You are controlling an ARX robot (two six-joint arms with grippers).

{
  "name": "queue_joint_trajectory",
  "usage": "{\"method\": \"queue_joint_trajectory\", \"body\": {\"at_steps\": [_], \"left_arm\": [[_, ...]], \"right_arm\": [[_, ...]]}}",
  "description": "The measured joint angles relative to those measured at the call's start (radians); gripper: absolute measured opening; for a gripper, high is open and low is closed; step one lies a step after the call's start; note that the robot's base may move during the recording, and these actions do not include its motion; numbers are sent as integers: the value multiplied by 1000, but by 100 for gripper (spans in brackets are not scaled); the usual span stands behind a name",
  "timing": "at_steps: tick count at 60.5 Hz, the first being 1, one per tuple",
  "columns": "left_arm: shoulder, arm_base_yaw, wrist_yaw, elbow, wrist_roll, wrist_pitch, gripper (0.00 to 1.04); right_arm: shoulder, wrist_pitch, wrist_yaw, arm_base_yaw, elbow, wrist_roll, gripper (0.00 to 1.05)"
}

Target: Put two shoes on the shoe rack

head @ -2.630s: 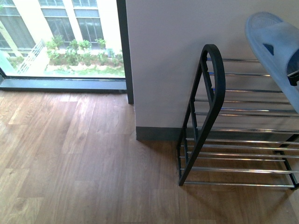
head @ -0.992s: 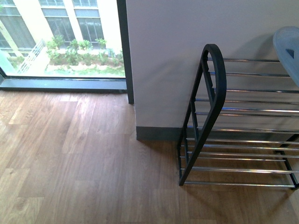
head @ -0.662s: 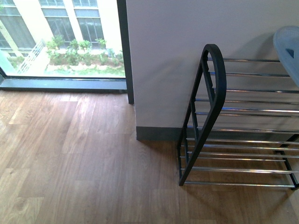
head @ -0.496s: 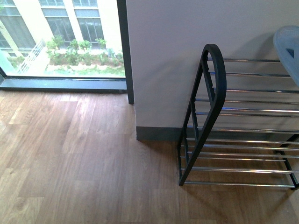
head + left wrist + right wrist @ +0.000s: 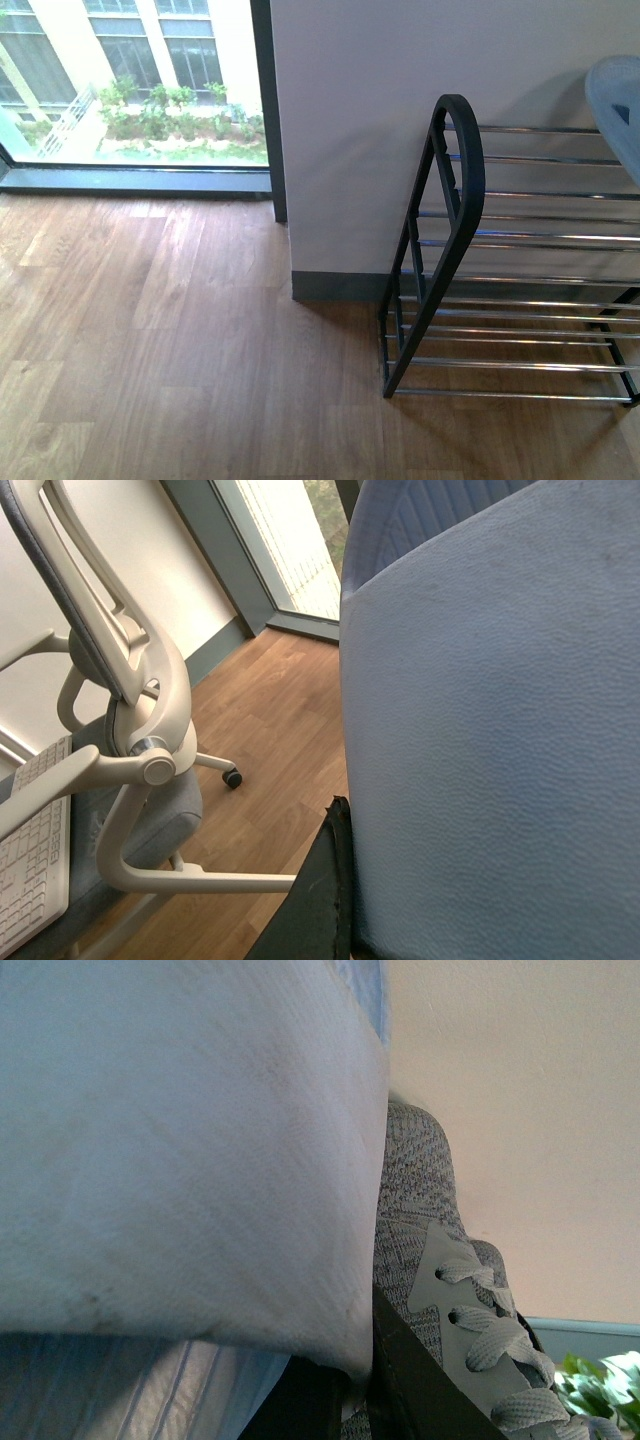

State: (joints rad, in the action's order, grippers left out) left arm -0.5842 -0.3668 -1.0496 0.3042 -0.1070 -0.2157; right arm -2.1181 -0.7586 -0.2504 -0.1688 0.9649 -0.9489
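Note:
The shoe rack (image 5: 470, 250), black-framed with chrome bars, stands against the wall at the right of the front view. A blue slipper (image 5: 620, 105) shows only as a tip at the right edge above the top bars. In the left wrist view a blue slipper (image 5: 490, 730) fills most of the picture, and my left gripper (image 5: 350, 870) is shut on it, one black finger (image 5: 315, 900) pressed to its side. My right gripper (image 5: 365, 1360) is shut on a pale blue slipper (image 5: 180, 1140). Right behind it lies a grey knit sneaker (image 5: 430, 1260) with grey laces.
Wooden floor (image 5: 180, 340) spreads left of the rack. A wall corner (image 5: 285, 200) and a floor-to-ceiling window (image 5: 130, 80) stand at the back. A white office chair (image 5: 120, 730) and a keyboard (image 5: 30, 860) show in the left wrist view.
Over 2.6 s the blue slipper in the front view has moved right, so only its tip remains in frame. In the last second it has barely shifted.

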Motion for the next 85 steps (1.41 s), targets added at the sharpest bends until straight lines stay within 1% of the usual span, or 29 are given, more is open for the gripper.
{"method": "queue_joint_trajectory", "body": {"at_steps": [16,20,22,46,51,52,54,60,62,68,70,73,75,78,82,83,84,85], "left_arm": [[0,0,0,0,0,0,2],[0,0,0,0,0,0,2],[0,0,0,0,0,0,2],[0,0,0,0,0,0,2],[0,0,0,0,0,0,2],[0,0,0,0,0,0,2],[0,0,0,0,0,0,2],[0,0,0,0,0,0,2],[0,0,0,0,0,0,2],[0,0,0,0,0,0,2],[0,0,0,0,0,0,2],[0,0,0,0,0,0,2],[0,0,0,0,0,0,2],[0,0,0,0,0,0,2],[0,0,0,0,0,0,2],[0,0,0,0,0,0,2],[0,0,0,0,0,0,2],[0,0,0,0,0,0,2]], "right_arm": [[0,0,2,0,0,1,1],[0,40,64,-3,2,10,1],[0,43,74,-3,2,10,1],[0,46,79,-4,2,8,1],[0,48,89,-3,2,3,13],[0,45,89,-3,2,0,16],[0,44,89,-3,2,-2,20],[8,48,89,-4,1,-2,36],[14,54,92,-4,0,0,39],[64,79,127,-14,-23,21,55],[82,89,136,-17,-30,27,58],[133,119,171,-32,-51,57,67],[155,129,181,-38,-61,68,71],[195,138,185,-50,-72,86,79],[218,138,184,-61,-72,98,88],[225,138,183,-65,-72,102,93],[227,138,184,-67,-72,105,96],[227,138,184,-68,-72,110,97]]}}
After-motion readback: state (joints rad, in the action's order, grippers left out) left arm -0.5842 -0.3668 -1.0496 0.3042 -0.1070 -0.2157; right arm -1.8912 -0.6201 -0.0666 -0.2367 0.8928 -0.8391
